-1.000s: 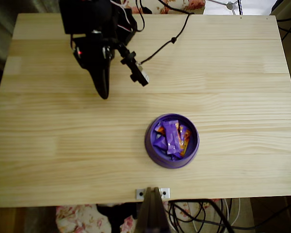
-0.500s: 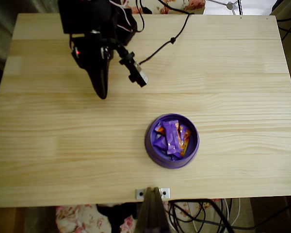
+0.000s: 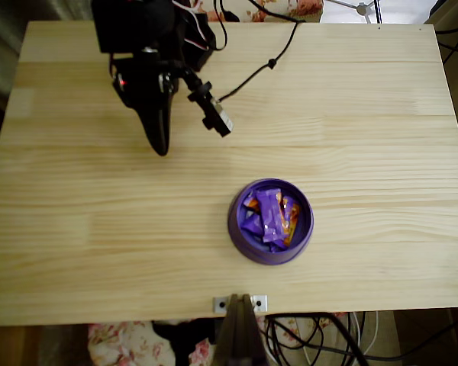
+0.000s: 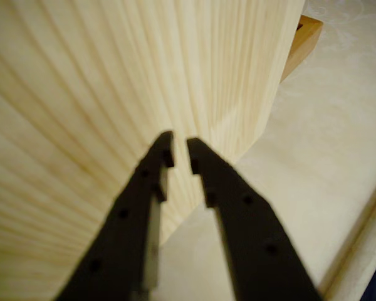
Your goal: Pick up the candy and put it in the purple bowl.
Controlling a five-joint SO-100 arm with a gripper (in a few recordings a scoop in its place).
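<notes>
The purple bowl [image 3: 232, 221] stands on the wooden table, right of centre toward the near edge in the overhead view. Several candies [image 3: 269, 216] in purple and orange wrappers lie piled inside it. My black gripper [image 3: 161, 149] points down at the table's far left, well apart from the bowl. In the wrist view its two black fingers [image 4: 156, 182] stand almost together with only a thin slit between them, and the gripper [image 4: 180, 153] holds nothing; bare wood and the table's edge lie behind it.
The pale wooden table [image 3: 366, 114] spreads wide around the bowl. A black cable [image 3: 271, 62] runs across the far side from the arm's base. A small metal bracket [image 3: 240, 303] sits at the near edge.
The arm has stayed still. The bowl and the candies in it have not moved.
</notes>
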